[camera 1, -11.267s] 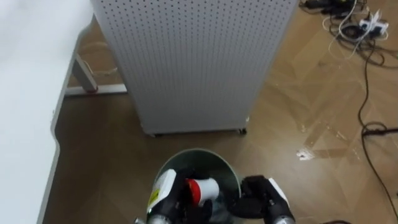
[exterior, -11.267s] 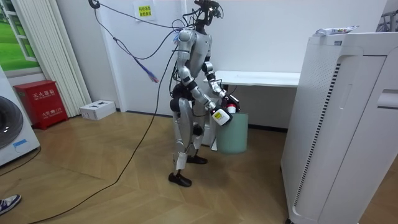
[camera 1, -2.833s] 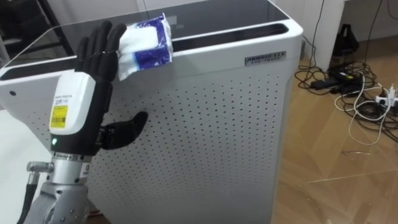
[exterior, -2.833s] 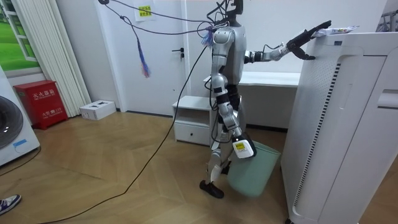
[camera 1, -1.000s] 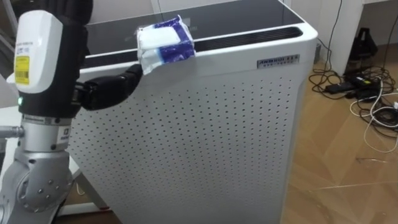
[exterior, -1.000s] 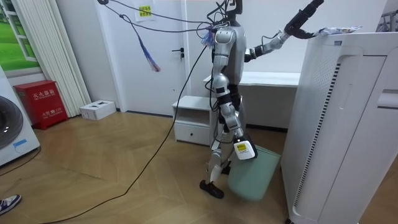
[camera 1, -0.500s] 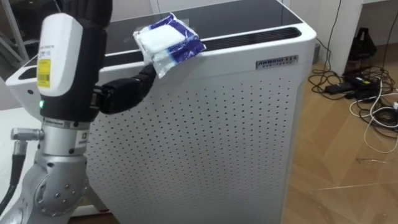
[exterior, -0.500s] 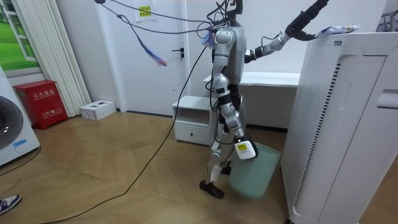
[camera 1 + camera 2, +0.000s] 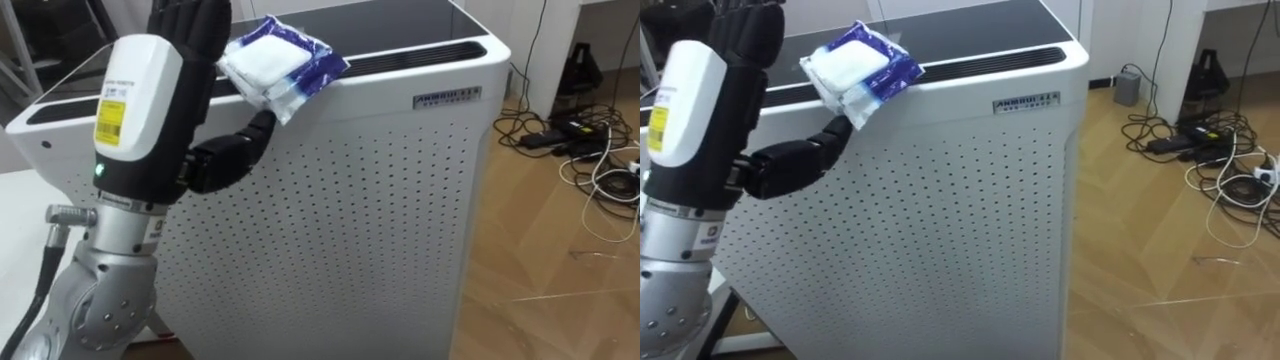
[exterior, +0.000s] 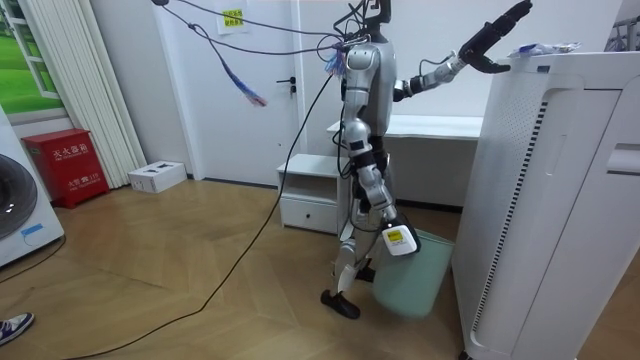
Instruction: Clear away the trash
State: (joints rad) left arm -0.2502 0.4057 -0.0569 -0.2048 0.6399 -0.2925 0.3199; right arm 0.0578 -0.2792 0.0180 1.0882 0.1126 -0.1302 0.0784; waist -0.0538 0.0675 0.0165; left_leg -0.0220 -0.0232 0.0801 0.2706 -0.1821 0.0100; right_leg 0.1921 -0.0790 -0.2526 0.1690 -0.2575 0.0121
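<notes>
Resting on the top front edge of the tall white perforated air purifier point(image 9: 340, 220) was a crumpled white-and-blue plastic packet point(image 9: 280, 62), one corner overhanging. L hand point(image 9: 150, 110) was raised beside it, fingers straight & together, thumb stretched under that corner. R hand point(image 10: 397, 240) hung low by the pale green plastic bin point(image 10: 410, 285); fingers: can't tell.

Packet: soft white-and-blue plastic packet point(image 9: 280, 62), crumpled and puffy.
Pose: lies askew, with one corner hanging over the front edge.
Place: on the top front edge of the tall white perforated appliance point(image 9: 350, 220), just beside the raised fingers of the left hand point(image 9: 150, 100).
Bin: pale green bin point(image 10: 412, 278), tilted, low by the robot's legs, near the appliance's foot.
</notes>
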